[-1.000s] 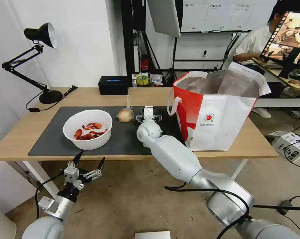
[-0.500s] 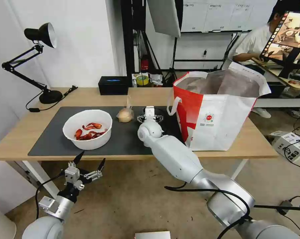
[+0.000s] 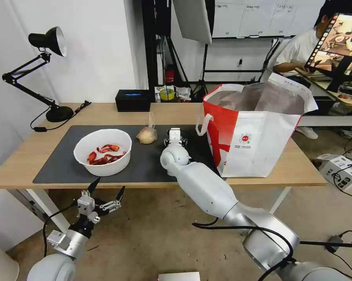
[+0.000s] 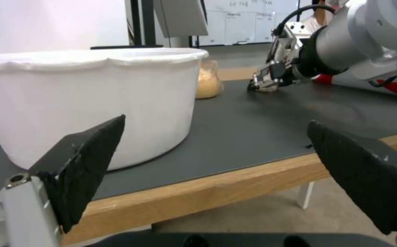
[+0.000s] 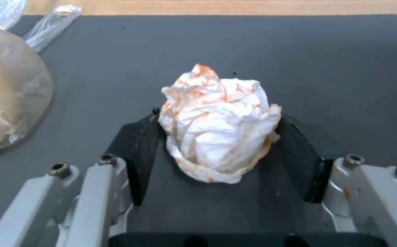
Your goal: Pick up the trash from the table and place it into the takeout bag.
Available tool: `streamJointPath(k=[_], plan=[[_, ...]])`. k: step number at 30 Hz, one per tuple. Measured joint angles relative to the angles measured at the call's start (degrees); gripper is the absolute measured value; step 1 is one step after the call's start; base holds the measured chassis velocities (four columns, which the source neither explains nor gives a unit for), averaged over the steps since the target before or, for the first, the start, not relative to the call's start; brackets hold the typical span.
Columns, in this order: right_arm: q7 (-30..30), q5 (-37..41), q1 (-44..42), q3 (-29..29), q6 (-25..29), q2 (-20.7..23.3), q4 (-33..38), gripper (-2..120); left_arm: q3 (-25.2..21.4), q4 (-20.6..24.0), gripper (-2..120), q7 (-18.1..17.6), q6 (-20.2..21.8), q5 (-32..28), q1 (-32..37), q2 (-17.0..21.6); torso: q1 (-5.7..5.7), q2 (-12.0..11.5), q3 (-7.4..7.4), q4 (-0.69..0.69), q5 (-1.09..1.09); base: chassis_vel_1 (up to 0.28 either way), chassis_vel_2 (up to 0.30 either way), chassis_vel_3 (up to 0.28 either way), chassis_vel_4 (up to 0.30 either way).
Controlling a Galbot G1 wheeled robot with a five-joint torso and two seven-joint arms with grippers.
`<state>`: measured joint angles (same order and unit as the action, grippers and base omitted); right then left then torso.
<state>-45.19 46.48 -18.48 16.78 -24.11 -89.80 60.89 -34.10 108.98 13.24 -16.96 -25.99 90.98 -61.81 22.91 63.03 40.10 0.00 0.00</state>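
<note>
Right wrist view, right tool closing on crumpled tissue, hidden from head view, left tool apart in front of table.

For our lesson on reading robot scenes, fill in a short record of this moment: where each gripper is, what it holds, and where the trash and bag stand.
right gripper: on the mat, fingers closing on both sides of the crumpled tissue
left gripper: open, in front of the table edge, near the white bowl
bagged bun: on the mat, beside the tissue
takeout bag: upright, open, on the table's right
</note>
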Motion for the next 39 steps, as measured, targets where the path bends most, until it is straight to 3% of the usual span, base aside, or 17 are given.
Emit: streamJointPath(k=[10,16,25,39], plan=[[0.0,-0.1,0.0,-0.1,0.3,0.4,0.2,26,0.7,-0.3,100,-0.1,0.0,0.0,-0.4,0.2,0.00,0.0,0.00,-0.01,0.00,0.000,0.000,0.000,0.000],[0.2,-0.2,-0.4,-0.1,0.9,1.3,1.8,0,1.0,-0.4,100,-0.2,0.1,0.0,-0.6,0.0,0.00,0.0,0.00,0.00,0.00,0.000,0.000,0.000,0.000],[1.1,-1.3,-1.4,0.3,2.4,4.1,7.3,0,1.1,-0.3,100,-0.2,0.1,0.3,-0.4,-0.3,0.00,0.0,0.01,0.00,0.00,0.000,0.000,0.000,0.000],[2.8,-2.4,-7.2,2.4,3.1,13.6,27.0,0,0.8,-0.1,100,-0.4,0.1,0.6,0.6,-0.5,0.00,0.0,0.00,-0.01,0.01,0.000,0.000,0.000,0.000]])
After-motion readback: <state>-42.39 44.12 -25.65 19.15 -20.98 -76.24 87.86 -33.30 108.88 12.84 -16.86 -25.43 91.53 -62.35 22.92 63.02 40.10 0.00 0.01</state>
